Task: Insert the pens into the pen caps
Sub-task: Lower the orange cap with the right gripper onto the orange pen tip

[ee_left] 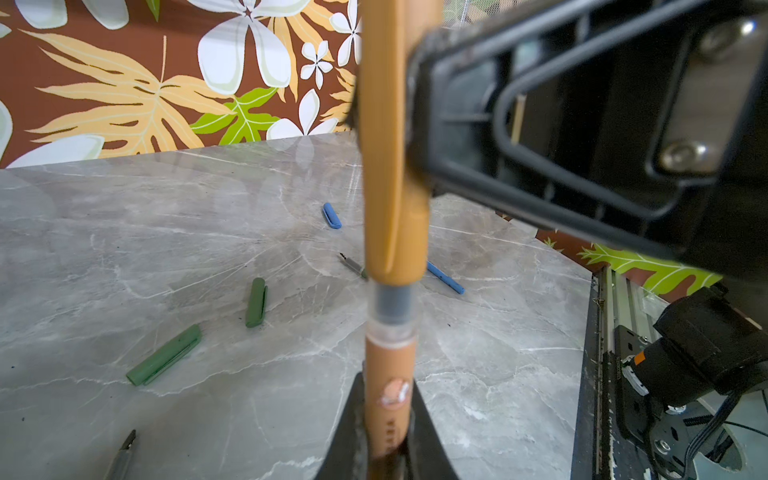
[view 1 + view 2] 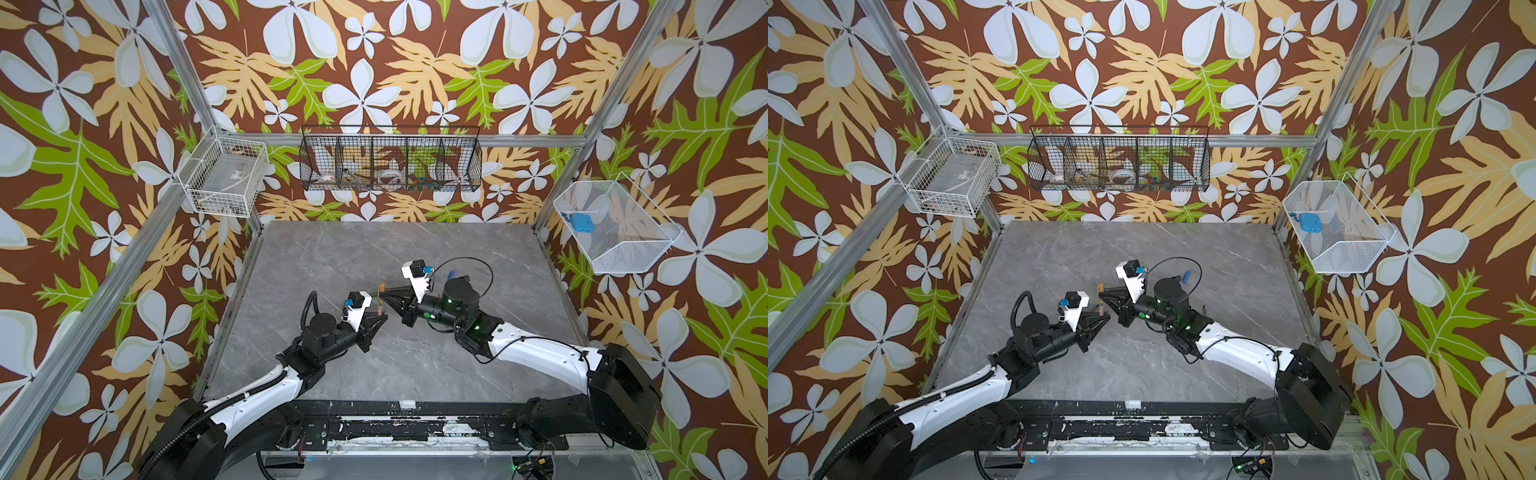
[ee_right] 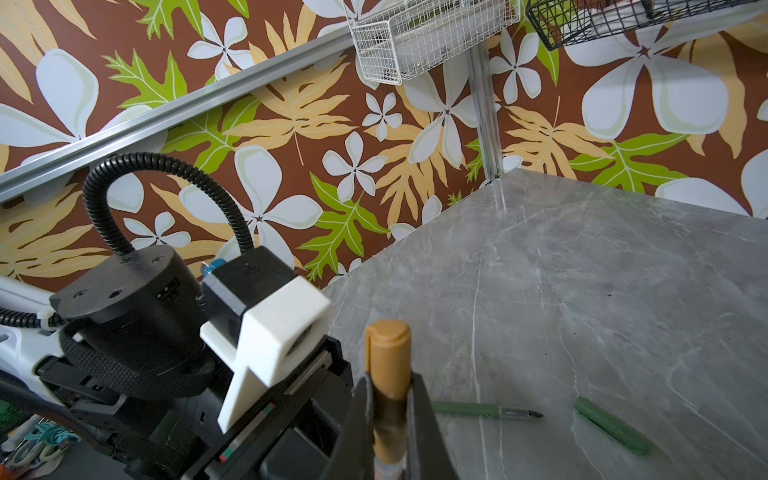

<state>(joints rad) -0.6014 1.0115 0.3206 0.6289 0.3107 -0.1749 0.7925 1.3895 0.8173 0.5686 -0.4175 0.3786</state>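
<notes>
One orange-brown pen point(image 1: 388, 374), clamped by left fingers point(image 1: 345, 436), is nearly capped; right fingers point(image 3: 357, 424) flank its cap point(image 1: 390, 166), grip unclear. Three loose pens point(image 1: 444, 277) and caps point(image 1: 255, 302) are left.

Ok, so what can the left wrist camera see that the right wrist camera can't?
Only the left wrist view: the blue cap, the blue pen, and the body of the orange pen, gripped by the left end effector.
Only the right wrist view: the white wire basket on the wall and the left arm's camera.
Both: the orange cap, the grey table and the flowery wallpaper.
</notes>
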